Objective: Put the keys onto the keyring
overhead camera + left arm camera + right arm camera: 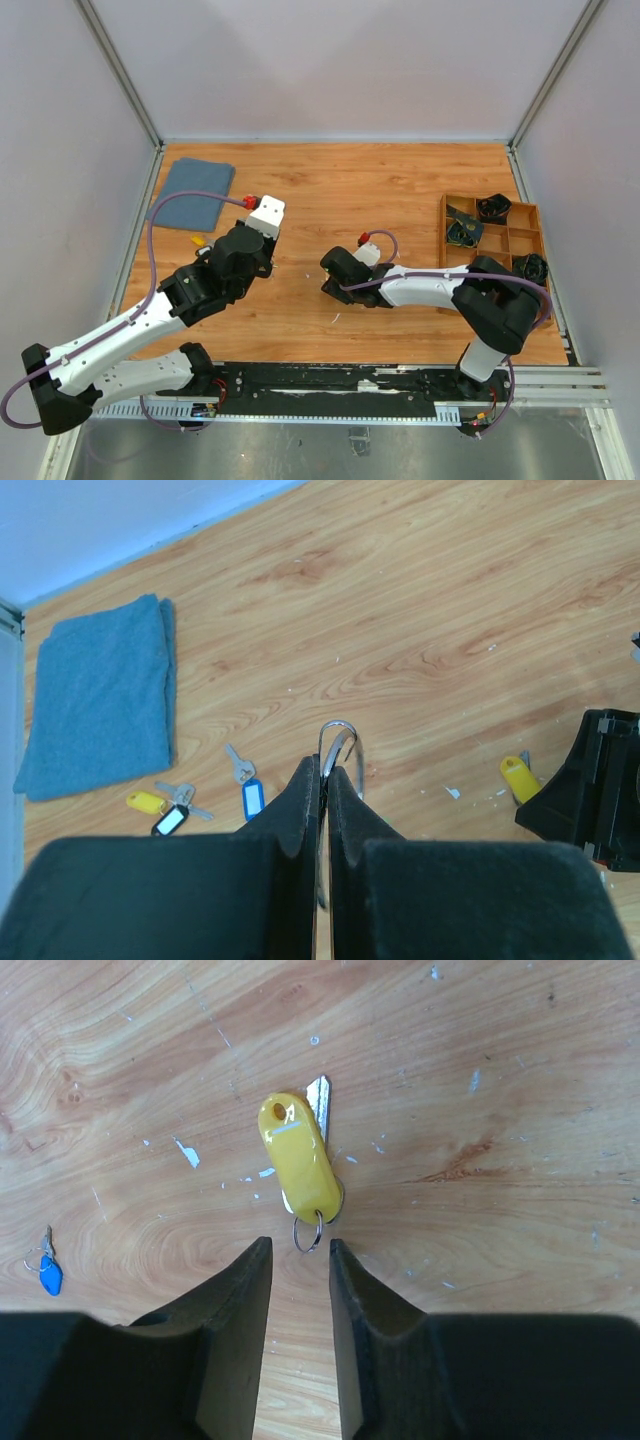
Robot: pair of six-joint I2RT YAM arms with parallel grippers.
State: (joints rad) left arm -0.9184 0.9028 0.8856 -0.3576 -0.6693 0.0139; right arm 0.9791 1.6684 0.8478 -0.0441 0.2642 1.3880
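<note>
Pinching keyring [338, 736] in closed left hand [325, 780], top exposed for threading; poising parted, empty right hand [298, 1250] over yellow-tagged key [297, 1155] for pickup.

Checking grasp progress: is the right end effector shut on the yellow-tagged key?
No: the right end effector is open, with the yellow-tagged key lying flat on the table just beyond its tips.

Other things on my wooden table

I see a blue cloth [193, 192] folded flat at the far left corner of the table [400, 180]. On the far right sits a wooden tray [470, 197] with little boxes in it, and some dark things [493, 207] lie inside. Small white flecks [186, 1151] dot the wood.
</note>
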